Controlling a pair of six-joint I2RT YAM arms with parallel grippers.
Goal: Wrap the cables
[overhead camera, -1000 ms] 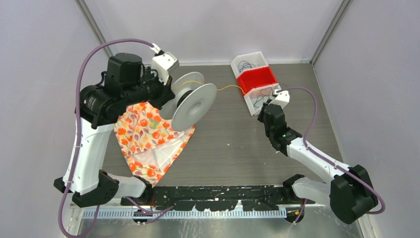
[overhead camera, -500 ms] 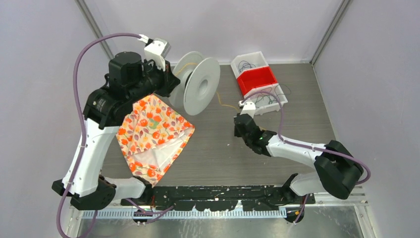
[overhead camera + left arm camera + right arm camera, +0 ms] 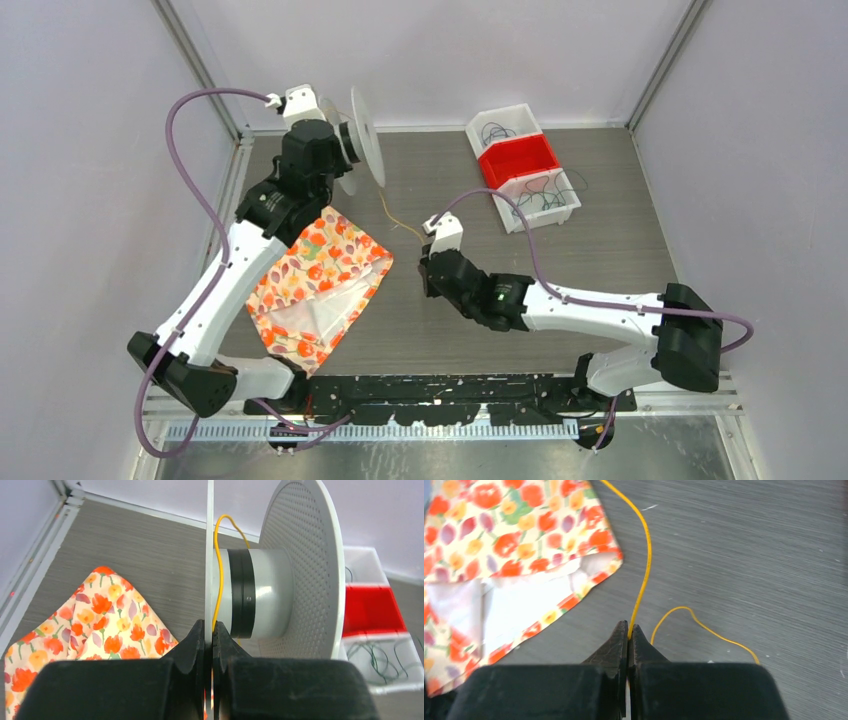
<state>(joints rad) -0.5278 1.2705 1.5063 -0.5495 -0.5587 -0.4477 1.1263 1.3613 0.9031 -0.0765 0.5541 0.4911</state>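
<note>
One spool (image 3: 357, 135) with two round flanges is counted at the far left. One yellow cable (image 3: 396, 221) is seen leading from it toward the middle. Thin dark cables (image 3: 541, 193) are seen at the far right, but their number cannot be told. Three bins are counted there: a far white bin (image 3: 500, 110), a red bin (image 3: 519, 168) and a near white bin (image 3: 541, 222). One flowered cloth (image 3: 315, 282) is counted at the near left. Two arms are counted, the left arm (image 3: 215, 290) and the right arm (image 3: 590, 305), and one purple hose runs along each.

Limp yellow cable (image 3: 644, 565) from spool (image 3: 300, 570) across table (image 3: 450, 170); greenish cables (image 3: 540, 195) tangled in bin (image 3: 512, 222).
</note>
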